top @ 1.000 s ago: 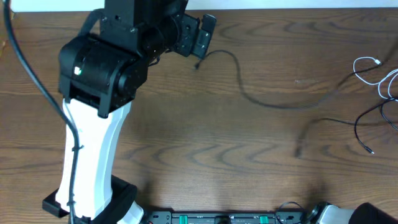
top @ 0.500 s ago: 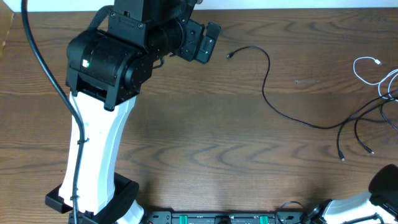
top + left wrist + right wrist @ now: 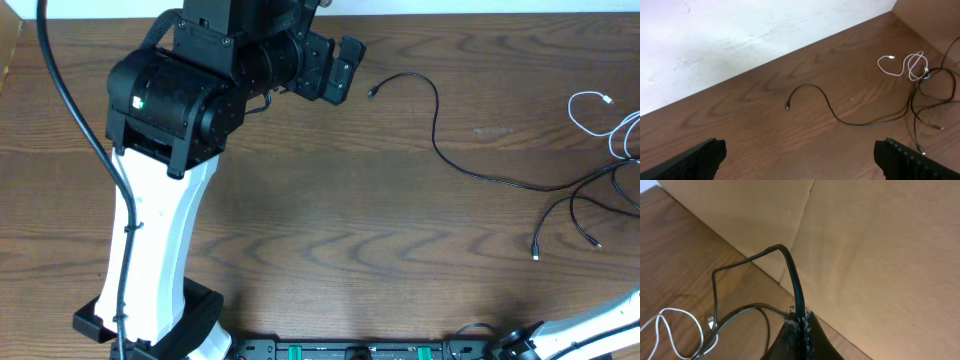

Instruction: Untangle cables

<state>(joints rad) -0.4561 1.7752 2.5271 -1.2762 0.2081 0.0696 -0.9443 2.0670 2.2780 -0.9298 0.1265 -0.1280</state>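
Cables of thin flexible cord, several black and one white, lie mostly in loose loops at the right side of the dark brown wooden counter. Nearest in the right wrist view, the right pincer has its two black fingers pressed tightly together, and they pinch a thin black cable. This cable rises from the fingertips, bends in a sharp arch and falls to the counter. Just behind it a thin white cable makes loops on the wood, and further back stands a plain brown cardboard wall. In the overhead view only a white part of the right arm shows, at the near right corner. The left pincer hangs over the far part of the counter with its fingers spread wide apart, and nothing is between them. Beyond it a long black cable lies on the wood. Its small plug end is near the left pincer but apart from it, and its other end runs right into the loops. At the far edge of the counter begins a white surface.
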